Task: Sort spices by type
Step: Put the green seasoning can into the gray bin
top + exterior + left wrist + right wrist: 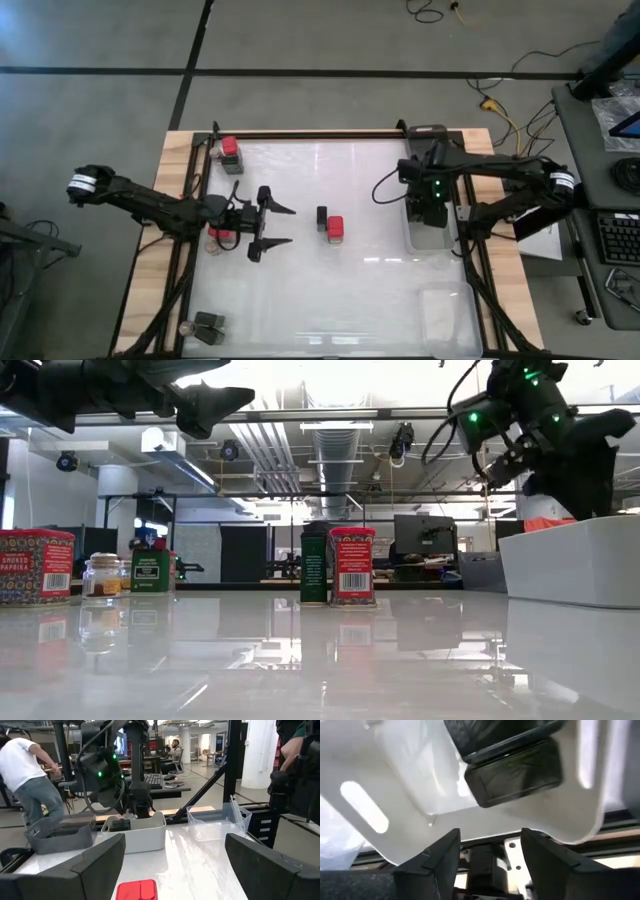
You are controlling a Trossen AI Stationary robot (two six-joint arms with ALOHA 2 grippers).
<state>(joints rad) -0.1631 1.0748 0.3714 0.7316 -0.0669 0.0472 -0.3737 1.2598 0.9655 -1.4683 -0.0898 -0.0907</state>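
Note:
My left gripper (284, 225) (174, 847) hangs open above the table's left half, holding nothing. Ahead of it a red block (335, 228) (136, 890) and a dark block (322, 216) (314, 565) stand upright side by side mid-table. More spices stand at the left: a red block (230, 148) at the far corner, a red tin (35, 565) under the left arm, and a small jar (185, 327) with a dark block (210, 325) at the near corner. My right gripper (430, 205) (490, 851) hovers open over a white tray (432, 238), in which a dark block (515, 772) lies flat.
A clear tray (445, 312) (215, 822) sits at the near right corner. A grey tray (60, 832) stands beyond the white one (135, 834). Black frame rails (300, 133) border the table. A person (27, 775) stands in the room behind.

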